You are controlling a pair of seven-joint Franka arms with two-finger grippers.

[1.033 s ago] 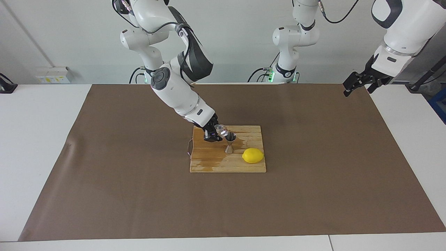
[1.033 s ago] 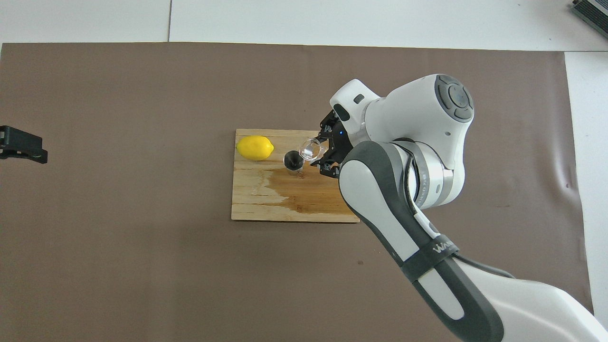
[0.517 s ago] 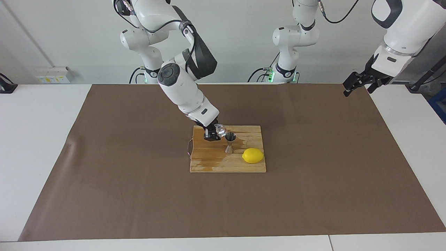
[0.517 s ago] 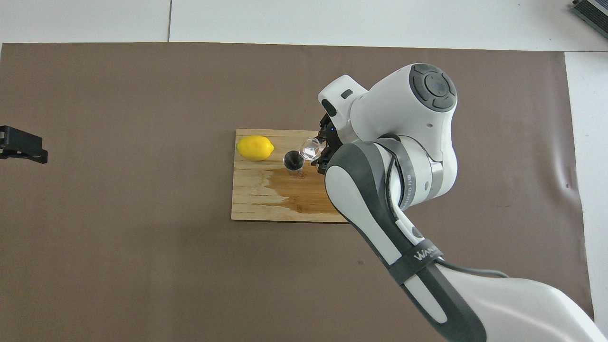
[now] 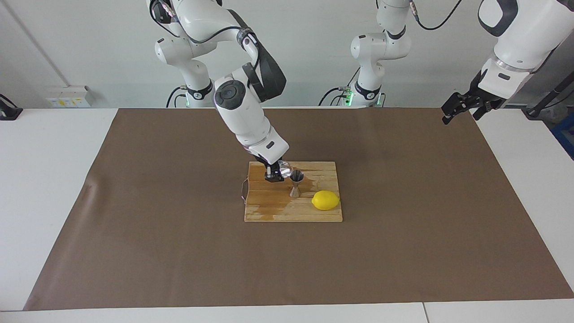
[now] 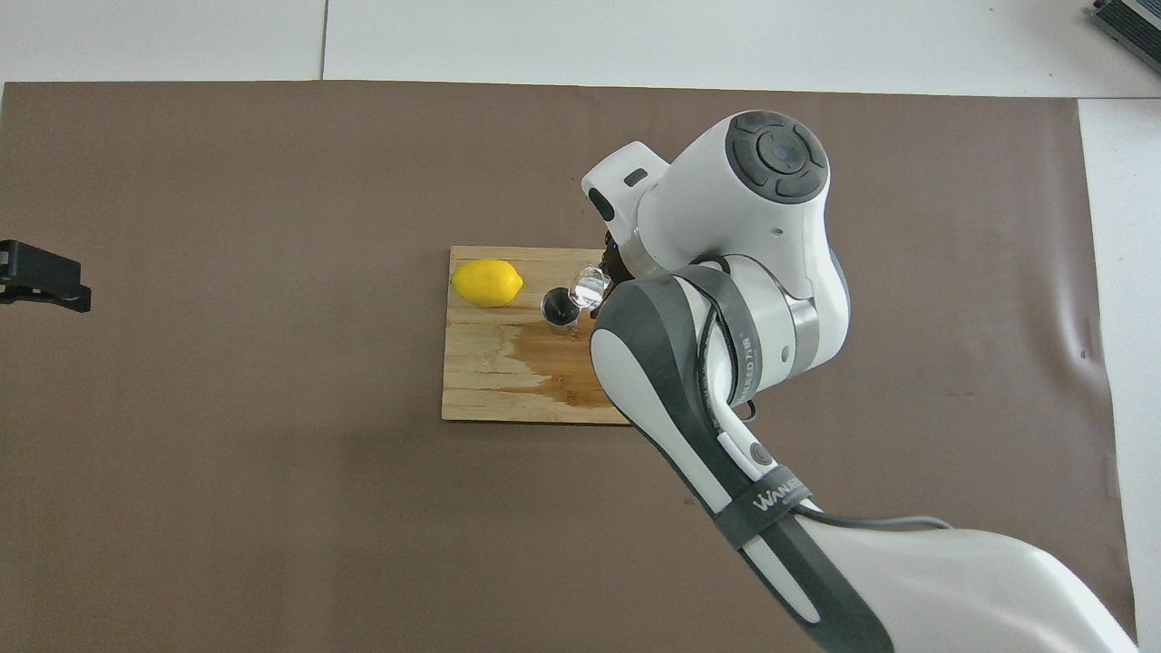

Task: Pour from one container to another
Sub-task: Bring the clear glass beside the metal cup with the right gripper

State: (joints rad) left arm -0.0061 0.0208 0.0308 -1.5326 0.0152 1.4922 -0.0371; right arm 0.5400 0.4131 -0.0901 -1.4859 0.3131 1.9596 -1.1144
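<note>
Right gripper [image 5: 274, 172]: clamped on the glass cup [image 5: 284, 168], over the cutting board [image 5: 269, 211] at the edge toward the right arm's end of the table; its arm hides most of it in the overhead view.
Glass cup: tilted, its mouth leaning toward the jigger [image 5: 295, 183] and just above the jigger's rim.
Jigger: upright on the cutting board, near its middle, directly beside the cup.
Cutting board: on the brown mat [image 5: 179, 246], with a dark wet patch [image 6: 535, 358] across its surface.
Lemon [image 5: 325, 200]: on the cutting board, at the corner toward the left arm's end, apart from the jigger.
Left gripper [image 5: 458, 109]: waiting well away from the cutting board, over the mat's edge, fingers spread and holding nothing.
</note>
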